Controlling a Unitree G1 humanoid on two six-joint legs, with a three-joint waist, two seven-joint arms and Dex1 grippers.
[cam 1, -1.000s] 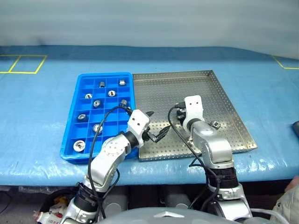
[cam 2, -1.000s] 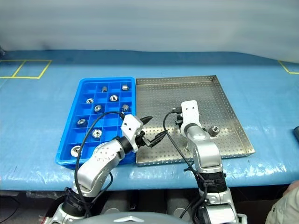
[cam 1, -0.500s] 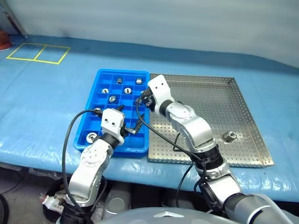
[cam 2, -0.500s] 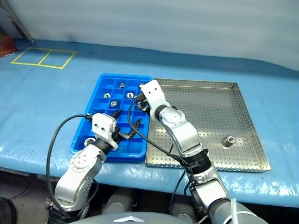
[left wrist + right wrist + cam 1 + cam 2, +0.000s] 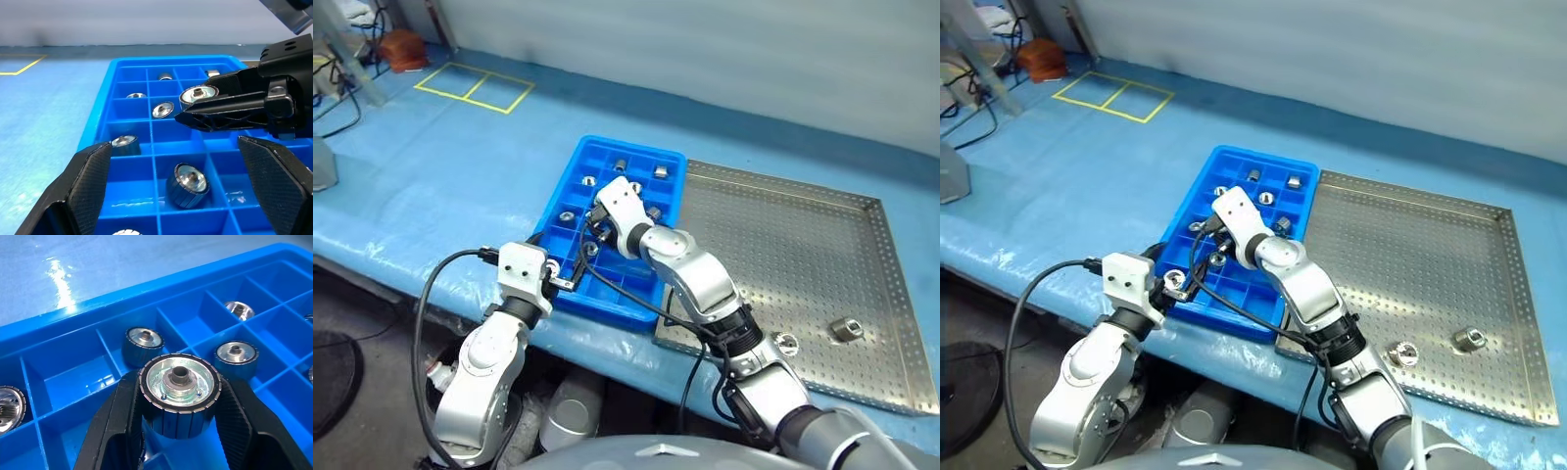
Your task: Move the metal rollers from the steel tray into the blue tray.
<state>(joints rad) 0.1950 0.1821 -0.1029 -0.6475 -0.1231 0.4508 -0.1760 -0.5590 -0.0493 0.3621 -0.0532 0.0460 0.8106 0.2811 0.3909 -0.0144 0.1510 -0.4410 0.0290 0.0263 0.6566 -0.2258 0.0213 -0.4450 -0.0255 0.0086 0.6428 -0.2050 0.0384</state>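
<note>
Gripping one roller [image 5: 178,394] between both fingers, right end effector [image 5: 595,235] now hangs over the blue tray [image 5: 570,294], having swung across from the steel tray [image 5: 891,294] within the last second. Left end effector [image 5: 183,181] spread wide, carrying nothing, pulled back to the blue tray's near edge. Means a drop into a vacant compartment looks due next. Several rollers already sitting in compartments; two rollers [image 5: 1400,352] left on the steel tray near its front rim. Both trays side by side, touching, on a worktop [image 5: 460,157] under pale-blue cover, yellow taped rectangles [image 5: 475,88] far left, pale wall behind.
</note>
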